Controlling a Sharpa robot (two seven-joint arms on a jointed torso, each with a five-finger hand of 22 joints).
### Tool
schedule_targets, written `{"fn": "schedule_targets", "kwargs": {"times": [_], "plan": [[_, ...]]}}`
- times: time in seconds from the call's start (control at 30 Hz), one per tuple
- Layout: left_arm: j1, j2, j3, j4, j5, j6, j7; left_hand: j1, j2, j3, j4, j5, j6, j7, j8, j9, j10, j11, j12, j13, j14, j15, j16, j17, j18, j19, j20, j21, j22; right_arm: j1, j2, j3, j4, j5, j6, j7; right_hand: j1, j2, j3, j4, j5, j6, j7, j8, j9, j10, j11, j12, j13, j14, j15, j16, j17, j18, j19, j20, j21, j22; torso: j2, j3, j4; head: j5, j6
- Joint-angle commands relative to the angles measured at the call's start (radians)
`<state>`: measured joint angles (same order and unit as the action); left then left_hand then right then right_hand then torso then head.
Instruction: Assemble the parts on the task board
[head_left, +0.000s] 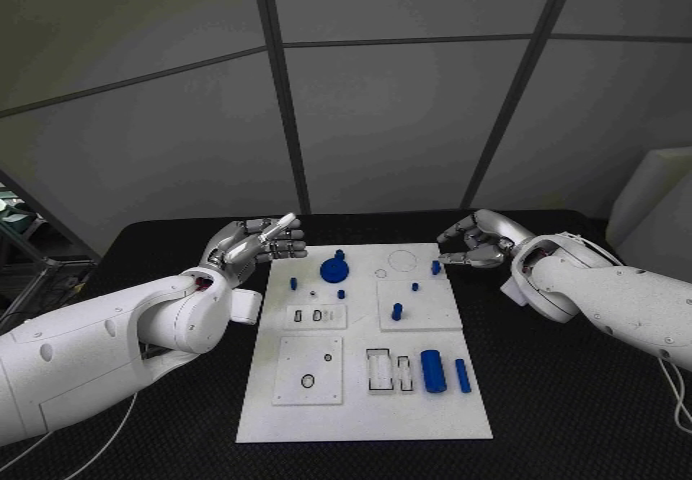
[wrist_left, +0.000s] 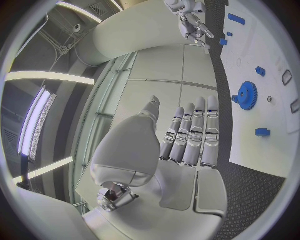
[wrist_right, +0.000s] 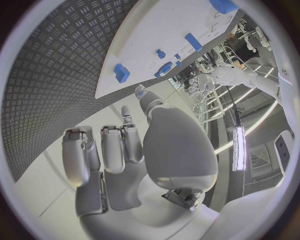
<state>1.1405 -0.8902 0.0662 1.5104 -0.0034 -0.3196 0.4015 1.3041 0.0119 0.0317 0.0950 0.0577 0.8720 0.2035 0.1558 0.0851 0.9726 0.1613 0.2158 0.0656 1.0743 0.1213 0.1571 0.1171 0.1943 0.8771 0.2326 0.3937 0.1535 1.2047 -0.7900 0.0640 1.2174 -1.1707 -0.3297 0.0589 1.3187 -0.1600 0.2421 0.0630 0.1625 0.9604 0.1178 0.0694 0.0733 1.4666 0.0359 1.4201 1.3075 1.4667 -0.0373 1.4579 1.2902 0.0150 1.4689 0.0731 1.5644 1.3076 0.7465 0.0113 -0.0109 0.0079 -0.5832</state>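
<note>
White and flat, the task board (head_left: 368, 425) lies in the middle of the black table (head_left: 577, 400), and the blue parts are spread across it. A blue gear (head_left: 335, 267) with a short stem sits near the board's far edge, a little toward the left hand's side; the left wrist view shows the same gear (wrist_left: 248, 95) lying on the white surface. Toward the near edge, a thick blue cylinder (head_left: 433, 370) lies next to a thinner blue rod (head_left: 463, 375), the two side by side but apart. A small blue peg (head_left: 397, 312) stands on the raised square plate in the middle of the board, and another small peg (head_left: 434, 268) stands near the far right corner, just in front of the right hand. Several tinier blue pieces dot the area below the gear. The left hand (head_left: 257, 243) hovers off the board's far left corner, empty, its fingers held straight and close together. The right hand (head_left: 482, 240) hovers off the far right corner, also holding nothing, its fingers loosely bent and apart, with fingertips pointing toward the board.
</note>
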Motion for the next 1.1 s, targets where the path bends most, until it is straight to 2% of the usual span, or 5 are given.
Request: {"fn": "schedule_targets", "kwargs": {"times": [0.03,0.2,0.33,0.73,1.1], "plan": [[0.001,0.001,0.001,-0.002,-0.002,0.013,0.003,-0.001,-0.001,-0.002,-0.003,-0.005,0.005,0.006,-0.006,-0.001,0.002,0.004,-0.007,-0.001,0.005,0.004,-0.005,0.002,-0.013,0.007,-0.002,0.002,-0.002,-0.001,0.008,0.0,-0.018,0.003,0.052,0.04,0.013,-0.003,0.001,-0.009,-0.003,0.007,0.002,-0.003,-0.001,0.026,-0.001,-0.001,0.118,0.048,-0.001,0.001,0.003,-0.012,0.095,0.002,0.002,0.252,0.001,-0.0011,0.0019,0.0,0.0],[0.0,0.002,0.001,-0.004,-0.002,0.013,0.002,-0.002,-0.001,-0.002,-0.004,-0.005,0.005,0.006,-0.006,-0.001,0.002,0.004,-0.007,-0.001,0.005,0.004,-0.005,0.002,-0.013,0.007,-0.002,0.002,-0.002,-0.009,0.019,0.0,-0.044,-0.014,0.07,0.04,0.017,-0.002,0.003,-0.014,-0.003,0.007,0.003,-0.004,-0.001,0.026,-0.001,-0.001,0.118,0.049,-0.001,0.001,0.004,-0.012,0.095,0.001,0.002,0.252,-0.001,-0.003,0.001,0.0,-0.004],[0.0,0.002,0.001,-0.005,-0.002,0.014,0.002,-0.002,-0.001,-0.002,-0.004,-0.005,0.005,0.006,-0.006,-0.001,0.002,0.004,-0.007,-0.001,0.005,0.004,-0.005,0.002,-0.013,0.007,-0.002,0.002,-0.002,-0.014,0.026,0.0,-0.057,-0.021,0.077,0.041,0.019,-0.001,0.003,-0.016,-0.002,0.007,0.003,-0.004,-0.001,0.026,-0.001,-0.001,0.118,0.048,-0.001,0.001,0.004,-0.012,0.095,0.001,0.002,0.252,0.0,-0.0018,0.0004,0.002,-0.007],[0.0,0.004,0.001,-0.007,-0.002,0.014,0.003,-0.002,-0.001,-0.002,-0.004,-0.005,0.005,0.006,-0.006,-0.001,0.002,0.004,-0.007,-0.001,0.005,0.004,-0.005,0.002,-0.013,0.007,-0.002,0.002,-0.002,-0.022,0.037,0.0,-0.075,-0.025,0.099,0.041,0.021,0.003,0.006,-0.02,0.001,0.011,0.003,-0.003,-0.001,0.027,-0.001,0.001,0.12,0.049,-0.001,0.003,0.008,-0.013,0.097,0.001,0.003,0.255,-0.001,-0.002,-0.0004,0.0,-0.015],[0.0,0.005,0.001,-0.009,-0.002,0.014,0.002,-0.002,-0.001,-0.002,-0.004,-0.005,0.005,0.006,-0.006,-0.001,0.002,0.004,-0.007,-0.001,0.005,0.004,-0.005,0.002,-0.013,0.007,-0.002,0.002,-0.002,-0.026,0.046,0.0,-0.083,-0.031,0.109,0.042,0.018,0.011,0.009,-0.023,0.005,0.022,0.002,0.001,0.001,0.028,-0.001,0.004,0.124,0.05,-0.001,0.003,0.01,-0.013,0.098,0.001,0.004,0.257,-0.001,-0.0025,0.0008,0.002,-0.015]]}}
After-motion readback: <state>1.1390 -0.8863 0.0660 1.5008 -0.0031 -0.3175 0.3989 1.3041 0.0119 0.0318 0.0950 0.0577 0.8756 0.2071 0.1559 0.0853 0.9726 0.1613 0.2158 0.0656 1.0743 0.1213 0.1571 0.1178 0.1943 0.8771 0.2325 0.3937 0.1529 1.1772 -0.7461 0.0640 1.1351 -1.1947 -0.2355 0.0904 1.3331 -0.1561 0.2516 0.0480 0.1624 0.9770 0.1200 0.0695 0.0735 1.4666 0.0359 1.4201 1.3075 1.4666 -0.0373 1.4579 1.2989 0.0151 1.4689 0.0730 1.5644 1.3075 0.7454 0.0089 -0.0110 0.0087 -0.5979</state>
